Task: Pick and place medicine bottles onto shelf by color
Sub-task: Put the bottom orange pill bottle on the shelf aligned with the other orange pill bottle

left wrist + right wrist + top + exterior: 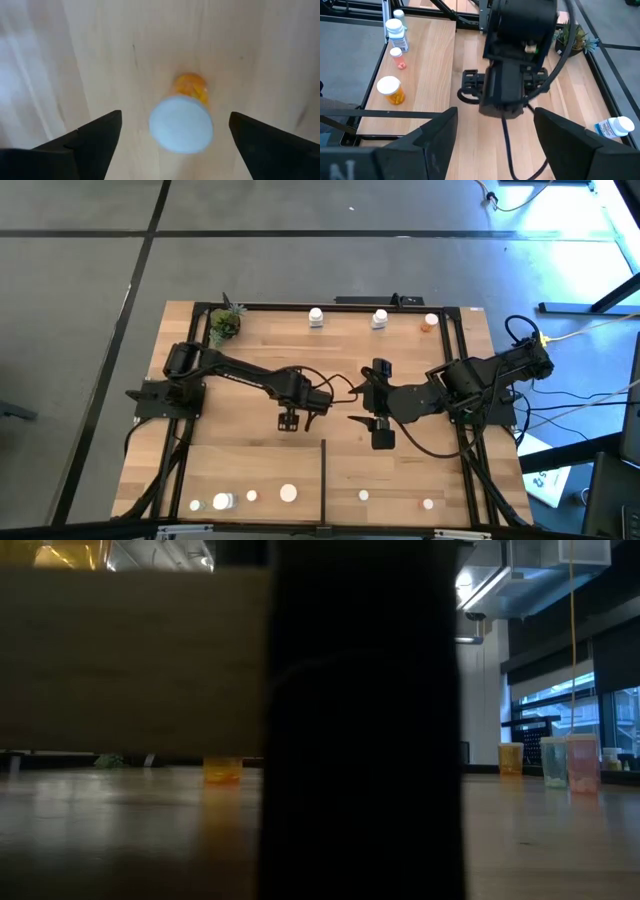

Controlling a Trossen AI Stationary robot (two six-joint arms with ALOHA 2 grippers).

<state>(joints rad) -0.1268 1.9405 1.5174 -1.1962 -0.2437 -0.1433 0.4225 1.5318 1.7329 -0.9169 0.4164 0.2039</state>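
Overhead, the light-wood shelf [250, 410] fills the black-framed bench, and both dark arms reach toward its middle. The left tool [289, 420] hangs over an orange bottle near the centre, and the right tool [381, 435] sits just across from it, beside the thin black divider strip [324, 480]. Two white bottles [316, 317] and an orange one [430, 323] stand along the far edge, a small potted plant [225, 324] occupies the far left corner, and more bottles [288, 493] dot the near edge on both sides of the divider.

From bench height, a broad dark post [365, 720] blocks the middle; a small orange bottle [222, 770] shows to its left on the wood.

Looking past the left wrist, its fingers [95, 142] are spread wide, with an orange bottle [182, 120] topped by a white cap standing upright between them, touching neither.

Looking past the right wrist, its fingers [432, 137] are also spread and hold nothing. The left arm's tool [477, 87] is ahead, with an orange bottle [390, 90], a small pink one [397, 57] and a white one [396, 35] near the shelf's edge.
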